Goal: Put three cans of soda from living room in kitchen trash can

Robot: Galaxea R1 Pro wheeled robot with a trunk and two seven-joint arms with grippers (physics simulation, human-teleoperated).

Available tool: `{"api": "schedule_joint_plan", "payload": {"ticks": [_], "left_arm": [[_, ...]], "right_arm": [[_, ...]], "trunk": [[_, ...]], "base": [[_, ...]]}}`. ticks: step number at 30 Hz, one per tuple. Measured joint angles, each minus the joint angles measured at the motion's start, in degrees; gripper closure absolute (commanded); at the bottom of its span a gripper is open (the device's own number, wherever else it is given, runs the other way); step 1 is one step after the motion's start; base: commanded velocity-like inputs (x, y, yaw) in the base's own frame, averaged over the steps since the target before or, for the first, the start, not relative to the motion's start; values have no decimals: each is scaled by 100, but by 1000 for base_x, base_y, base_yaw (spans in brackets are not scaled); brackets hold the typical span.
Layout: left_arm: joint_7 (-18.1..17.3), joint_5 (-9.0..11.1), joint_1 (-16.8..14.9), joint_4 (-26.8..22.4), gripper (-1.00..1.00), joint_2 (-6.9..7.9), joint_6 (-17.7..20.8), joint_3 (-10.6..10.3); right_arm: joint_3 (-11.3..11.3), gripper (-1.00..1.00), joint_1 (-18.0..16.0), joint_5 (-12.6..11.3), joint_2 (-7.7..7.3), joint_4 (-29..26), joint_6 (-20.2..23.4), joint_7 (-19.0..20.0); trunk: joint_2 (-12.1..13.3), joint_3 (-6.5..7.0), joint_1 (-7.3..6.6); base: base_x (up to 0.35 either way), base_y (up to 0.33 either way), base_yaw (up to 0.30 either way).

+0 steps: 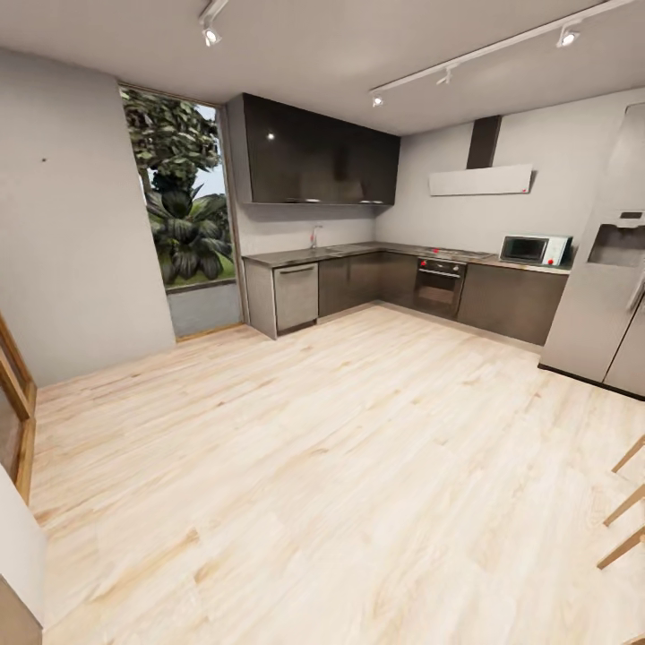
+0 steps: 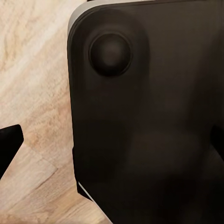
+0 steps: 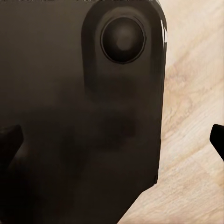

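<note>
I face a kitchen with an L-shaped dark counter [image 1: 358, 253] along the far walls. The cans of soda and the tash can are out of view. In the left wrist view my left gripper [image 2: 114, 144] is open, its dark fingertips [image 2: 9, 147] spread to the picture's edges with nothing between them. It hangs over the robot's dark base panel [image 2: 149, 130] and the wood floor [image 2: 32, 93]. My right gripper [image 3: 114, 142] is open too, its fingertips [image 3: 9, 144] wide apart over the same dark panel [image 3: 84, 116].
Light plank floor [image 1: 340, 466] stretches to the cabinets. A steel fridge [image 1: 609, 296] stands at the right, with an oven [image 1: 439, 287] and a microwave [image 1: 533, 248] beside it. A tall window [image 1: 179, 206] is at the back left. A wooden frame [image 1: 16, 403] and wooden legs [image 1: 627, 502] border the sides.
</note>
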Motion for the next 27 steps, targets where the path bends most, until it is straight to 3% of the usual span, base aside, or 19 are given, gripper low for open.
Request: {"api": "schedule_joint_plan", "payload": {"ticks": [27], "left_arm": [[0, 0, 0, 0, -100, 0, 0, 0]], "right_arm": [[1, -100, 0, -1, 0, 0, -13, 0]], "trunk": [[0, 112, 0]], "base": [[0, 0, -245]]}}
